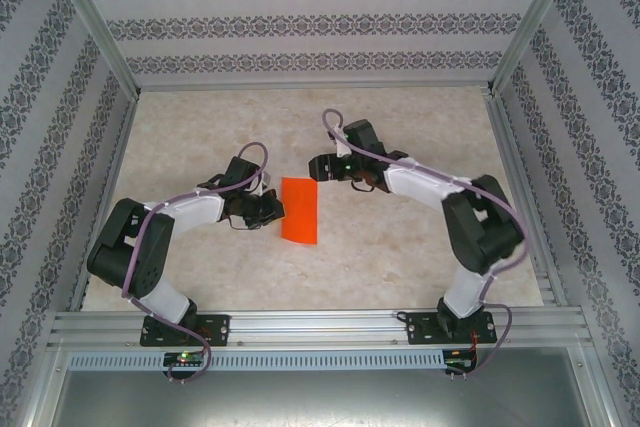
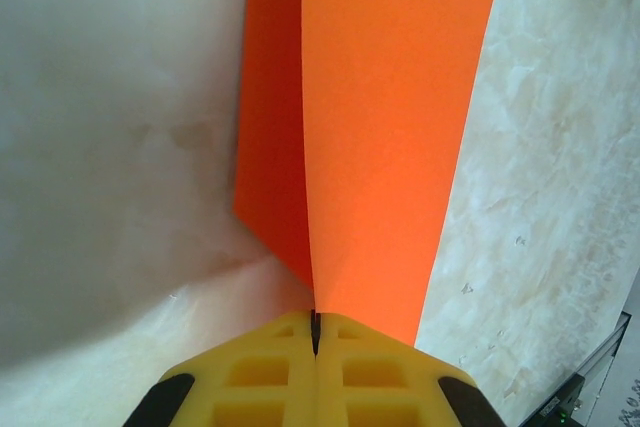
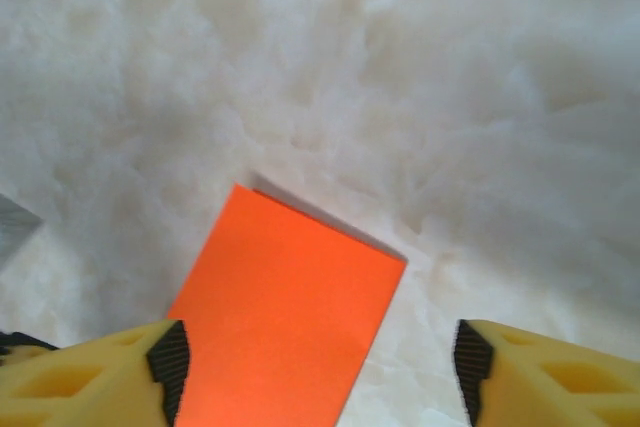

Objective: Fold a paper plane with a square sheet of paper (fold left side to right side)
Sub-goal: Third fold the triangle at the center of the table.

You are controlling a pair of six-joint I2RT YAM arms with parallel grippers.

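The square sheet of paper (image 1: 300, 209) is bright orange and lies folded into a narrow rectangle mid-table. My left gripper (image 1: 271, 209) is at its left edge. In the left wrist view its yellow fingers (image 2: 260, 377) are pressed together at the left gripper (image 2: 315, 322), and the sheet's (image 2: 390, 127) creased edge runs straight into the seam, one layer lifted. My right gripper (image 1: 318, 167) hovers open over the sheet's far end. In the right wrist view the right gripper (image 3: 318, 372) straddles the sheet (image 3: 290, 317) with wide-apart pads (image 3: 168, 367). The paper plane is still only this folded sheet.
The beige marbled tabletop (image 1: 400, 267) is boxed in by patterned walls and an aluminium frame, with a rail (image 1: 320, 325) along the near edge where both arm bases are bolted.
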